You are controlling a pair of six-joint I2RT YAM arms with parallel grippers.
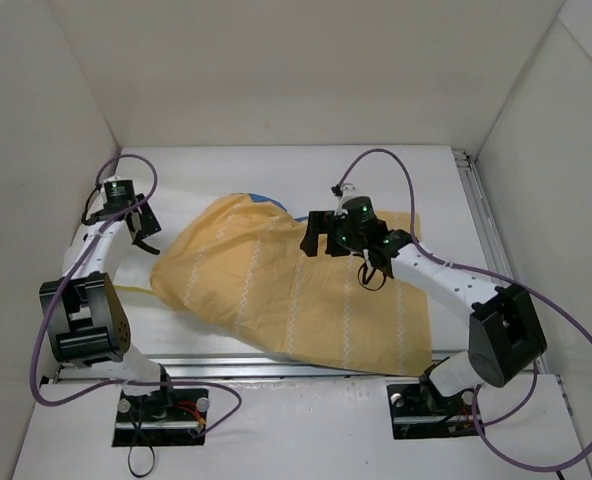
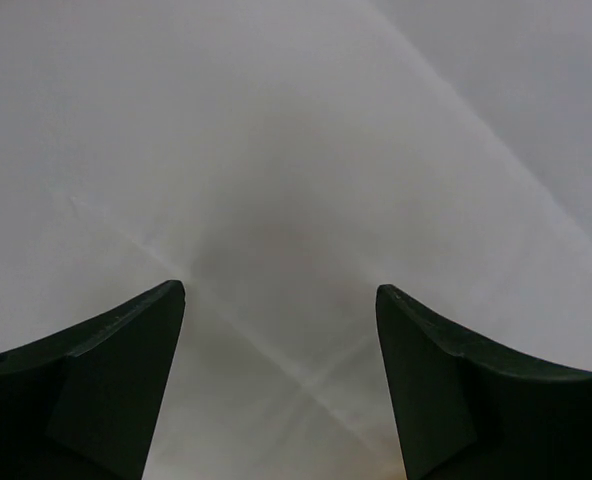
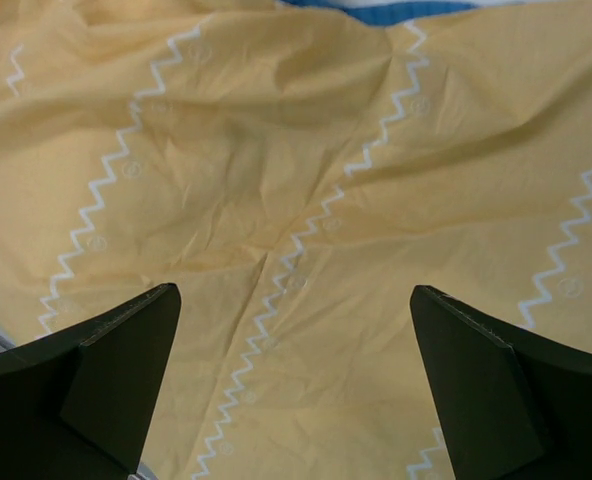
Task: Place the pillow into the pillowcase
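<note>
Right tool spread wide, over yellow pillowcase

Table: you face a flat white tabletop.
Walls: a plain white back panel, left panel and right panel close it in.
Rail: a silver metal rail lines its near edge.
Light: soft, even, with faint shadows.
</note>
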